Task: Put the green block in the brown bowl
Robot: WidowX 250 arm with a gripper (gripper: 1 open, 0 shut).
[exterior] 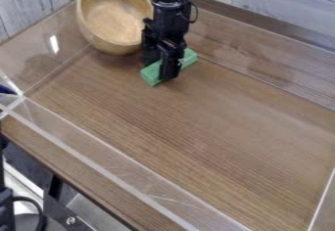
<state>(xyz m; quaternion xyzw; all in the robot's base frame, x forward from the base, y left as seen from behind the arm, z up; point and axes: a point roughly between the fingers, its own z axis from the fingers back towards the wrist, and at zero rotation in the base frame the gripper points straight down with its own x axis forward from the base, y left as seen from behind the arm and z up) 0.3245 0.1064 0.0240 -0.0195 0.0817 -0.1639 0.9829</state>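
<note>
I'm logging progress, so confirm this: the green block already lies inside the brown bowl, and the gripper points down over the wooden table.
One thing is wrong. The camera view shows the green block lying on the wooden table beside the brown bowl, not inside it. The bowl looks empty. The rest stands: the gripper points down over the table, its open jaws astride the block.

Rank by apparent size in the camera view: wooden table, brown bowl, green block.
1. wooden table
2. brown bowl
3. green block, partly hidden by the open gripper, yet clearly smallest.
</note>
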